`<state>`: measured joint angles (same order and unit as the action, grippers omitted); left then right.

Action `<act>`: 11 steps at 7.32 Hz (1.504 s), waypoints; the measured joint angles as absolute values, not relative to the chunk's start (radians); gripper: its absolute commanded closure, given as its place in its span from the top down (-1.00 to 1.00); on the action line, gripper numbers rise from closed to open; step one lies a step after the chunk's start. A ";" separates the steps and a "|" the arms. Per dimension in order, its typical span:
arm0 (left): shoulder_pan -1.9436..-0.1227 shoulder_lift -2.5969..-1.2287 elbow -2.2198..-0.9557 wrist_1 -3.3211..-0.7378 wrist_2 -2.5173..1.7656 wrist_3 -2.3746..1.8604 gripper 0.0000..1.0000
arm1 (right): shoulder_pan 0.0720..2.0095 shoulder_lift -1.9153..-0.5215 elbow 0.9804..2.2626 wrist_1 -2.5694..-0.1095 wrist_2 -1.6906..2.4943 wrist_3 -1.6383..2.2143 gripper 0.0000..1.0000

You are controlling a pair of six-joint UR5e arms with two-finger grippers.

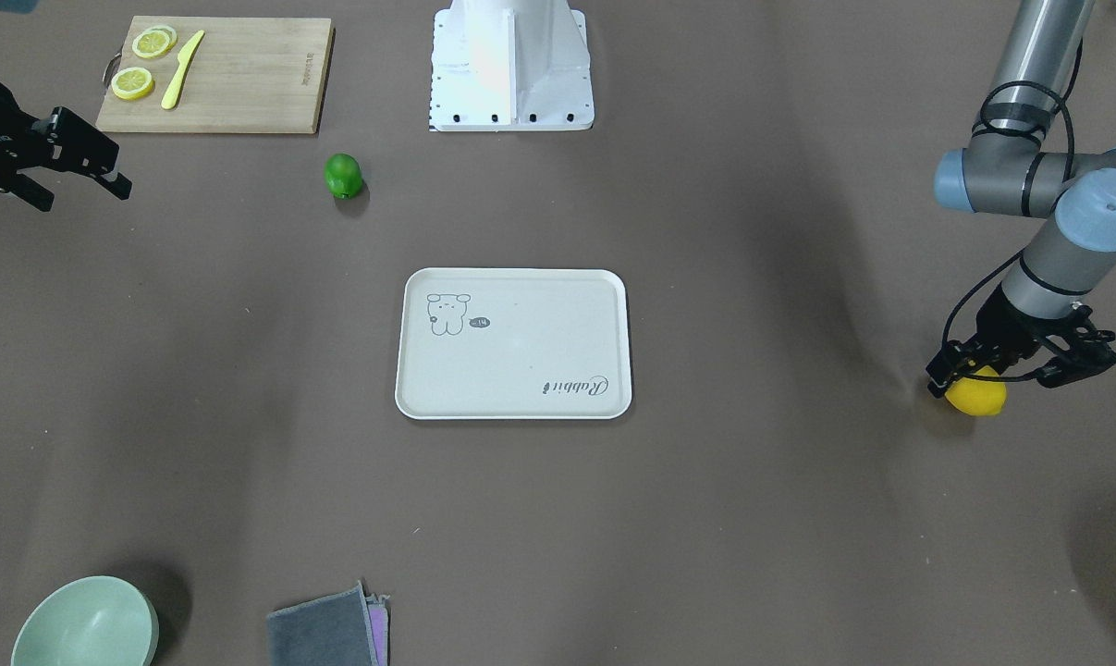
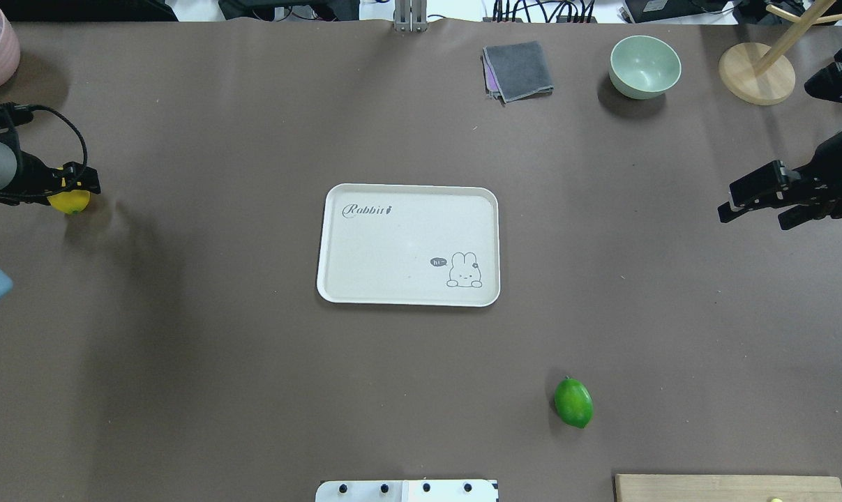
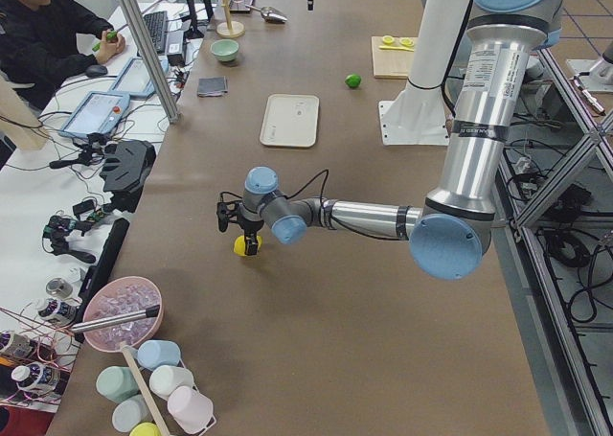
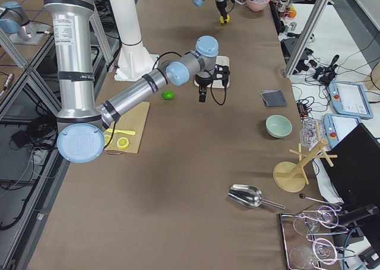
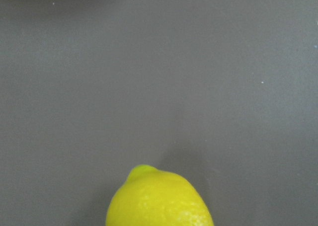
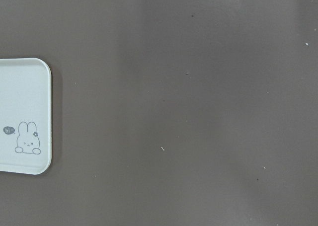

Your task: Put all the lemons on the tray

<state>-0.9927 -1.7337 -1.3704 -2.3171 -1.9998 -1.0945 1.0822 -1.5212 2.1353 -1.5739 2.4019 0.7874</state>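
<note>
The bright yellow lemon (image 1: 976,395) lies on the brown table far to the robot's left; it also shows in the overhead view (image 2: 70,203) and fills the bottom of the left wrist view (image 5: 159,198). My left gripper (image 1: 994,379) is low over it, fingers apart on either side of it. The small green lemon (image 1: 343,175) lies alone near the robot base, also in the overhead view (image 2: 573,402). The cream-white tray (image 1: 521,356) sits bare mid-table. My right gripper (image 2: 752,219) hangs open and empty far right, away from both lemons.
A wooden cutting board (image 1: 243,74) with two lemon slices (image 1: 133,83) and a yellow knife (image 1: 183,69) lies beyond the green lemon. A pale green bowl (image 2: 644,66), a grey cloth (image 2: 518,70) and a wooden stand (image 2: 755,73) stand at the far edge.
</note>
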 measured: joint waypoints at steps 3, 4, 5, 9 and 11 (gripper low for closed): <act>-1.021 -1.735 -1.397 -2.306 -2.071 -1.094 -1.00 | 1.052 -1.491 2.139 -1.574 2.393 0.825 1.00; -1.063 -1.740 -1.430 -2.278 -2.136 -1.094 -1.00 | 1.035 -1.474 2.139 -1.574 2.384 0.853 1.00; -1.093 -1.750 -1.484 -2.216 -2.185 -1.095 -1.00 | 0.996 -1.453 2.143 -1.574 2.346 0.899 1.00; -1.110 -1.856 -1.638 -1.967 -2.215 -1.099 -1.00 | 0.730 -1.430 2.174 -1.496 2.108 1.106 1.00; -1.083 -1.925 -1.638 -1.938 -2.209 -1.108 -1.00 | 0.586 -1.430 2.179 -1.461 1.988 1.197 0.99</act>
